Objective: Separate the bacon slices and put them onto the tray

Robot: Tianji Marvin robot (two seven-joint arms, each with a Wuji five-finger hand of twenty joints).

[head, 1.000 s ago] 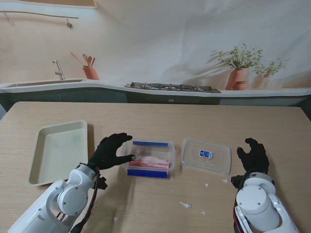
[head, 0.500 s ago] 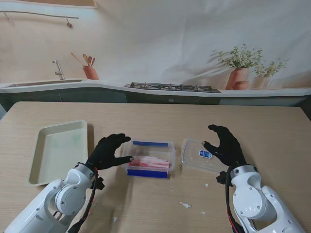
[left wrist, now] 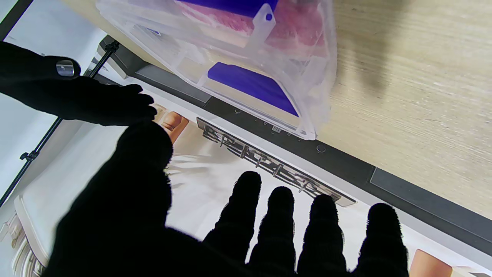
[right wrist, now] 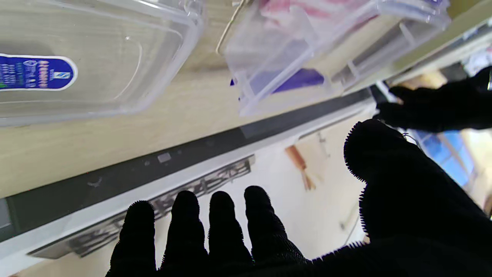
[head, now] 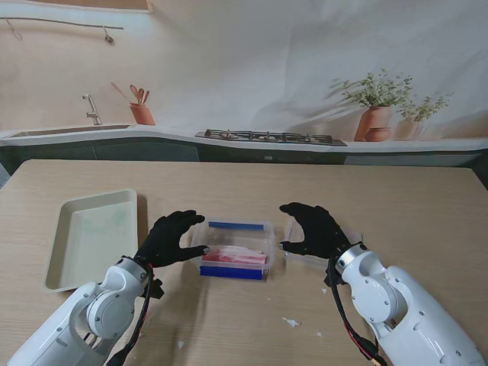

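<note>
Fingers on both hands spread wide, holding nothing.

Stand view: left hand (head: 174,237) hovers by the left end of the clear container (head: 235,249), thumb tip near its near-left corner. Right hand (head: 311,229) has swung in from the right side of the table over the last second and now hovers above the detached lid (head: 345,245), thumb pointing at the container's right end. Bacon slices (head: 233,255) lie in a pink stack inside the container, none lifted out. Tray (head: 91,238) sits well to the left, bare. Small white scraps (head: 290,322) lie on the table nearer to the robot.

Left wrist view: four fingers (left wrist: 280,215) extended and apart, thumb off to one side, nothing between them. Container wall with its blue clip (left wrist: 251,82) is close ahead; right hand (left wrist: 77,96) shows beyond it.

Right wrist view: fingers (right wrist: 221,219) splayed, palm empty. Lid with its blue label (right wrist: 36,72) and the container's end (right wrist: 292,50) are in frame; contact with either cannot be confirmed from here.

Judgement: the right hand's arrival completes a bracket on the container, left hovering open. Gripping the container's two ends comes next; no slice separated yet.
</note>
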